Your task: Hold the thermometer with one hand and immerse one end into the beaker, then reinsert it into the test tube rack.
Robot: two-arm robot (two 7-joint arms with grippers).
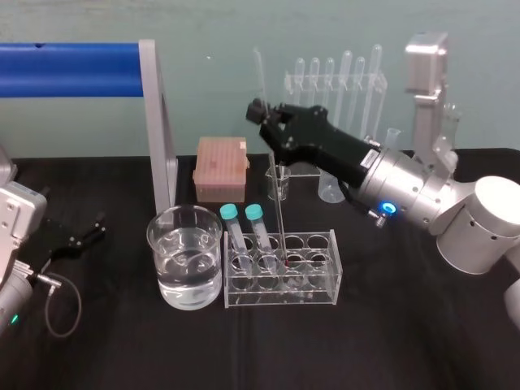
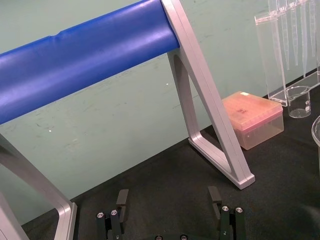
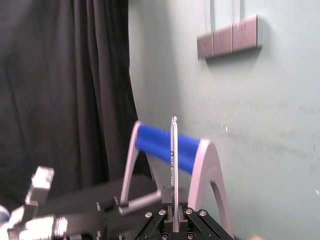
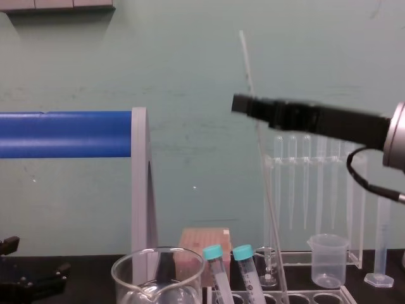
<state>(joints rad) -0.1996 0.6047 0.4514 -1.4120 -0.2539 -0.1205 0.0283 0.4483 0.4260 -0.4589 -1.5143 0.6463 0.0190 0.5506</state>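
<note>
The thermometer (image 1: 278,203) is a long thin glass rod leaning slightly, its red lower tip down in a middle hole of the test tube rack (image 1: 333,244). My right gripper (image 1: 264,114) is shut on the rod's upper part, well above the rack. In the right wrist view the thermometer (image 3: 173,160) stands up from between the closed fingertips. From the chest the black gripper (image 4: 243,104) crosses the thermometer (image 4: 269,190) high up. The wide glass beaker (image 1: 154,231), holding clear liquid, stands just left of the rack. My left gripper (image 1: 89,231) rests open at the table's left edge.
Two teal-capped tubes (image 1: 244,223) lean in the rack's left holes. Behind stand a pink tip box (image 1: 221,166), a small glass beaker (image 1: 279,180), a clear pipette stand (image 1: 337,81) and a cloudy plastic beaker (image 4: 328,259). A blue padded bar on a grey frame (image 1: 158,122) rises at the left.
</note>
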